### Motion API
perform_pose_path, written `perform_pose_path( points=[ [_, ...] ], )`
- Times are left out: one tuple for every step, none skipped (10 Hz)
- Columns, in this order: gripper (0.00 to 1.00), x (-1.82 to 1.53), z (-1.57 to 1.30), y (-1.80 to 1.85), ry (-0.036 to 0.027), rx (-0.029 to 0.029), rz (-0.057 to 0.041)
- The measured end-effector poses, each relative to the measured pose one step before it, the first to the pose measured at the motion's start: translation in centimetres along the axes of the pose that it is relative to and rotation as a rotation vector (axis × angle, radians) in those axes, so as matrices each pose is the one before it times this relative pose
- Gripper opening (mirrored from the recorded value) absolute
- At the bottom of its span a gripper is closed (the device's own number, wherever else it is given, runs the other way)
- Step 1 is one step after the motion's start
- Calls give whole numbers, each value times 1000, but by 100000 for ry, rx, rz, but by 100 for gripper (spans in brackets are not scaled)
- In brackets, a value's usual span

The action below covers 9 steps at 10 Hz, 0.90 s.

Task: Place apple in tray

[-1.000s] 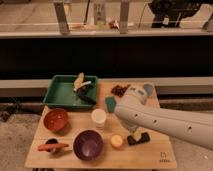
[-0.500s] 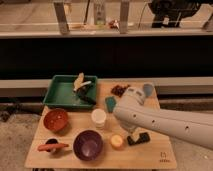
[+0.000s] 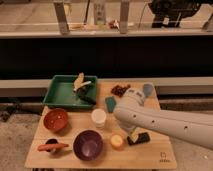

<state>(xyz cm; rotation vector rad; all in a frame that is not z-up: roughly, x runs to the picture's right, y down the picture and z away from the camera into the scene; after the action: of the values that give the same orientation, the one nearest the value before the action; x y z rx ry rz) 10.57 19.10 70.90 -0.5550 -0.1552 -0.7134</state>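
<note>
Currently, the gripper [image 3: 137, 138] hovers near the apple [image 3: 116, 142], well apart from the tray [image 3: 60, 93]; grip state: cannot tell.

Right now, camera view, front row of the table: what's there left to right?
Left to right: carrot → purple bowl → apple → black object, just right of the apple.

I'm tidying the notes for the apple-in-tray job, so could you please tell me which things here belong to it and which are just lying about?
Belong to the job:
apple, in the front row
tray, back left
gripper, well above the table, near the apple

Just lying about:
purple bowl
orange-red bowl
carrot
white cup
teal object
</note>
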Motion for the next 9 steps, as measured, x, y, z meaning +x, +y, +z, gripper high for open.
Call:
perform_pose_path(
  points=[
    [80, 11, 179, -18, -457, 132, -152],
    [80, -59, 156, -43, -483, 269, -199],
    [80, -13, 182, -30, -460, 155, -222],
    [80, -21, 249, -15, -605, 246, -88],
    [80, 10, 136, -44, -372, 177, -184],
    [80, 8, 119, -37, -401, 137, -78],
    [80, 16, 132, -46, -485, 247, -142],
    [80, 35, 158, -19, -424, 212, -61],
    [80, -45, 149, -63, -511, 210, -88]
  ],
)
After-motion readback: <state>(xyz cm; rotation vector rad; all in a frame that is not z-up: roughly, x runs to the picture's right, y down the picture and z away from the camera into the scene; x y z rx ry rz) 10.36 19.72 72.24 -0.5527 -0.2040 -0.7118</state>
